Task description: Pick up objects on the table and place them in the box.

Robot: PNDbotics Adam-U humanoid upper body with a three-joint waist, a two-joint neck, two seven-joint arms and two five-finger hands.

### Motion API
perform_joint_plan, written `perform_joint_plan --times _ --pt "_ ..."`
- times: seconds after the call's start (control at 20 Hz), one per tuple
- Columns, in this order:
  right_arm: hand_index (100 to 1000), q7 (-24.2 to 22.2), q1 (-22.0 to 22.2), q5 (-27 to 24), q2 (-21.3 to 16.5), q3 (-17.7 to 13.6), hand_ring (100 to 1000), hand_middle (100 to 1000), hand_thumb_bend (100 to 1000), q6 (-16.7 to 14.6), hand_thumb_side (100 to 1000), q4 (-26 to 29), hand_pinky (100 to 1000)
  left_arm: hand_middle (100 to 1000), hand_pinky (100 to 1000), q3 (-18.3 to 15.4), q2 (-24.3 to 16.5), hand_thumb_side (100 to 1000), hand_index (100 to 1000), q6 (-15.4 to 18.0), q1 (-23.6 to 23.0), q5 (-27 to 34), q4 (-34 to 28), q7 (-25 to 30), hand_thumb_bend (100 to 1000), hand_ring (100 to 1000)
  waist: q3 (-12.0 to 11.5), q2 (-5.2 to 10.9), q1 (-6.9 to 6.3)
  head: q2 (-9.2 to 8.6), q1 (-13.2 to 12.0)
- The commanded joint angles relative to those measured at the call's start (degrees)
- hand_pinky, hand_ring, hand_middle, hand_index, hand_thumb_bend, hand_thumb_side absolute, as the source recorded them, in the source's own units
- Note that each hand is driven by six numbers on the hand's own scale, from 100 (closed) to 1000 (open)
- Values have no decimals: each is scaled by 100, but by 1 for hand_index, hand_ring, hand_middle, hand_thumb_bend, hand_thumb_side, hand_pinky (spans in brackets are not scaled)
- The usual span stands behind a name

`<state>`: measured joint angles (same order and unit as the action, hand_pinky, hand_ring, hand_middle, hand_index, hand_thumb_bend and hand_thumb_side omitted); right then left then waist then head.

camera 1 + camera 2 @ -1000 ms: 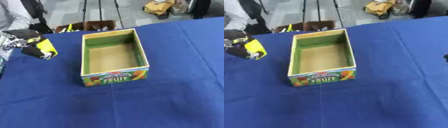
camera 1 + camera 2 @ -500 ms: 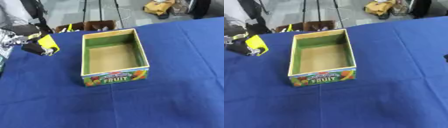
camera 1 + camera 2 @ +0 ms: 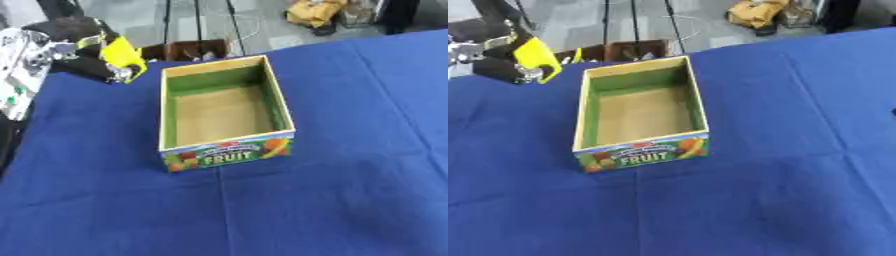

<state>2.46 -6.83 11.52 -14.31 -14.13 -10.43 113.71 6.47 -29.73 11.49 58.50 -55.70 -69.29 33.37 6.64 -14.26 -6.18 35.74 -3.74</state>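
Observation:
An open cardboard box [image 3: 225,149] with green inner walls and "FRUIT" on its front stands mid-table; nothing shows inside it. My left hand [image 3: 77,55] is raised at the upper left, just left of the box's far left corner, its fingers curled round a yellow object [image 3: 121,56]. The object hangs above the blue cloth, outside the box. Of my right hand only a dark sliver [image 3: 892,113] shows at the right edge of the right eye view; its shape is hidden.
A blue cloth [image 3: 332,190] covers the table. Beyond the far edge stand a brown crate [image 3: 188,50], tripod legs [image 3: 198,20] and a yellow bag [image 3: 319,11] on the floor. My silver left forearm [image 3: 19,65] crosses the left edge.
My left hand has risen and moved right and away with the yellow object, toward the box's far left corner. The box has not moved.

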Motion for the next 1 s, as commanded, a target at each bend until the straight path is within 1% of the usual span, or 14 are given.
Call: perform_joint_plan --times 0.05,0.25,0.45,0.75,1.0 --pt "842 -45 -104 -92 -159 38 813 587 100 -20 680 89 729 550 208 9 109 843 647 24 287 148 -109 -67 100 484 73 104 0 44 -190" --pt "842 -87 -198 -158 -176 84 812 587 100 -44 679 89 728 542 203 21 361 842 644 4 454 222 31 -125 100 483 253 60 -53 45 -389" --pt "842 -114 -273 -194 -168 109 812 587 100 -66 679 89 728 540 202 -36 652 834 643 -60 525 -25 245 -121 100 482 366 1 -67 36 -491" --pt "842 -166 -378 -237 -135 156 813 586 100 -86 680 89 728 542 213 -199 1103 831 643 -266 559 -658 701 -198 100 484 511 -89 -68 -38 -645" --pt "841 -185 -446 -280 -110 183 812 586 100 -102 679 89 727 545 227 -264 1408 822 642 -499 566 -1593 1000 -246 100 484 580 -141 -49 -131 -748"
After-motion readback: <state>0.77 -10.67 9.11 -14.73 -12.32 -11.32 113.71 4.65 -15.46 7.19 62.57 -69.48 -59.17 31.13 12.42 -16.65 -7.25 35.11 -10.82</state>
